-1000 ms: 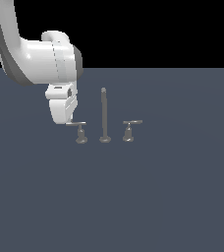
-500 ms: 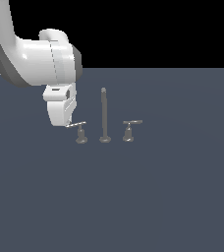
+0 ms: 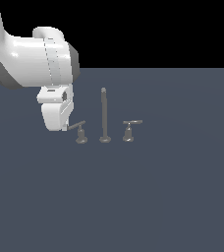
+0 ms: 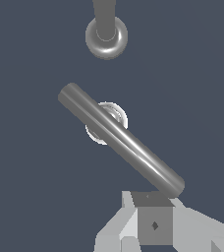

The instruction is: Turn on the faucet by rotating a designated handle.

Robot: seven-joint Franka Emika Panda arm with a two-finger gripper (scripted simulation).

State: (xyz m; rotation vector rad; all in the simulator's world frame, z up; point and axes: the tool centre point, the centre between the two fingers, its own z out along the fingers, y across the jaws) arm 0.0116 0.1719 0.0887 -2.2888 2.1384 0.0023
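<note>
The faucet stands mid-floor: a tall thin spout rod (image 3: 103, 115) between two short levers. The handle (image 3: 79, 131) is the lever on the exterior view's left; its bar now slants down toward my gripper (image 3: 65, 127). The twin lever (image 3: 129, 129) is on the exterior view's right, untouched. In the wrist view the handle's bar (image 4: 121, 140) runs diagonally over its round base, with the spout base (image 4: 106, 38) beyond it. My gripper (image 4: 153, 202) is shut and empty, its fingertips against the near end of the bar.
The faucet set sits on a plain dark grey floor (image 3: 158, 197). The arm's thick white links (image 3: 35, 61) fill the upper part of the exterior view's left. Nothing else is in view.
The arm has shifted slightly toward the exterior view's left, and the handle's bar has swung with it from level to slanted. The twin lever and spout have not moved.
</note>
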